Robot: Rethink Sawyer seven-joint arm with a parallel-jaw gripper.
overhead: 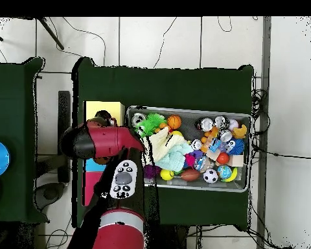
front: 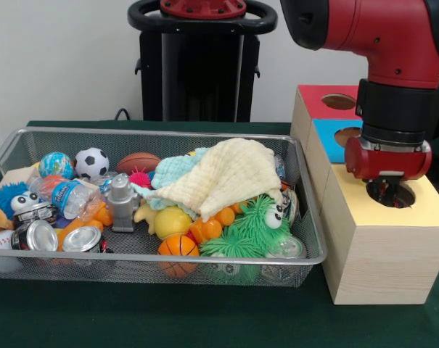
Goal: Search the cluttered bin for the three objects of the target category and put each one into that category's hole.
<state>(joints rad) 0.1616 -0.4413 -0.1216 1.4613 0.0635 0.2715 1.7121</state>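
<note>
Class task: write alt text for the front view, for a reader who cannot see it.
A red robot arm holds its hand over the hole in a wooden box's yellow top. Left of the box, a wire basket holds toy balls, cans, a bottle and a yellow cloth.

My glossy red plastic arm shell (front: 393,36), silver wire-mesh metal bin (front: 150,272), rough pale wooden box (front: 382,264), crinkled cream cloth (front: 226,174), shiny tin cans (front: 81,239), matt green cloth desk (front: 168,315)

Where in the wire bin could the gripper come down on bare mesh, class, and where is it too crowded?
Bare mesh shows only along the bin's near edge, between the cans and the orange basketball. Elsewhere toys crowd together, with the yellow cloth draped over the middle.
</note>
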